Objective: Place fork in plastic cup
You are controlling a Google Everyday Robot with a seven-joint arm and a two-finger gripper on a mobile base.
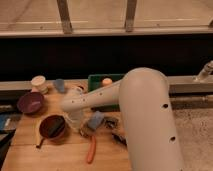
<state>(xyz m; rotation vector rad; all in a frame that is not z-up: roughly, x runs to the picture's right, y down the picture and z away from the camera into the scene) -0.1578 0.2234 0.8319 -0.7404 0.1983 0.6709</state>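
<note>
My white arm reaches from the lower right across the wooden table (60, 157). Its gripper (75, 119) points down just right of the red bowl (52, 126), shut. The fork does not show; the wrist and gripper cover that spot, and I cannot tell whether anything is held. A small blue cup (59, 85) and a pale cream cup (38, 82) stand at the back left, well behind the gripper. I cannot tell which of them is the plastic cup.
A purple bowl (30, 102) sits at the left edge. A green tray (95, 79) holding an orange object (106, 81) lies behind the arm. A blue block (95, 120), a black-handled utensil (117, 134) and a carrot lie right of the gripper.
</note>
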